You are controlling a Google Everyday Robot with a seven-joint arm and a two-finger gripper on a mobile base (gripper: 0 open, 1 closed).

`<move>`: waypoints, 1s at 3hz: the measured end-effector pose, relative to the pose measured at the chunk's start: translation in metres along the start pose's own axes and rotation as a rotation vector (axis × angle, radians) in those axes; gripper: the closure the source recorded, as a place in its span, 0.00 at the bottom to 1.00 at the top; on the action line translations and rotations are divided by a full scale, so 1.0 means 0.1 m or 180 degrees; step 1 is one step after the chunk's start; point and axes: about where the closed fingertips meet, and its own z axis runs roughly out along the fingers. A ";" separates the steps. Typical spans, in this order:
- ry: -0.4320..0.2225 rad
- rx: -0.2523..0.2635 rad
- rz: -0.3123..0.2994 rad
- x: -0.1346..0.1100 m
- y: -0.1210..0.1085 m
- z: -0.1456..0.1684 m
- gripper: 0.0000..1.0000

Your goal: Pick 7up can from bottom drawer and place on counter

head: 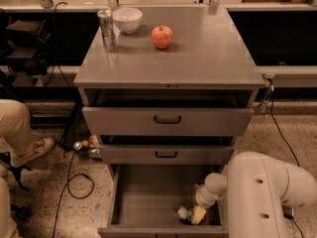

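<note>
The bottom drawer [143, 197] stands pulled out. The 7up can [184, 213] sits in its 5 o'clock corner, near the front wall. The gripper [198, 215] is down inside the drawer at the can's 3 o'clock side; whether it grips the can cannot be told. The arm [262, 192] comes in from 4 o'clock, its wrist angled downward. Farther back, the counter [208, 53] carries a tall can [106, 29] and a bowl [127, 20] at 11 o'clock, with an apple [162, 36] near them.
</note>
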 end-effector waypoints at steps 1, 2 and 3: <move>0.0028 -0.0058 -0.0008 0.00 0.07 0.14 0.00; 0.0032 -0.0117 0.0013 0.03 0.10 0.29 0.17; 0.0030 -0.0132 0.0025 0.04 0.09 0.36 0.40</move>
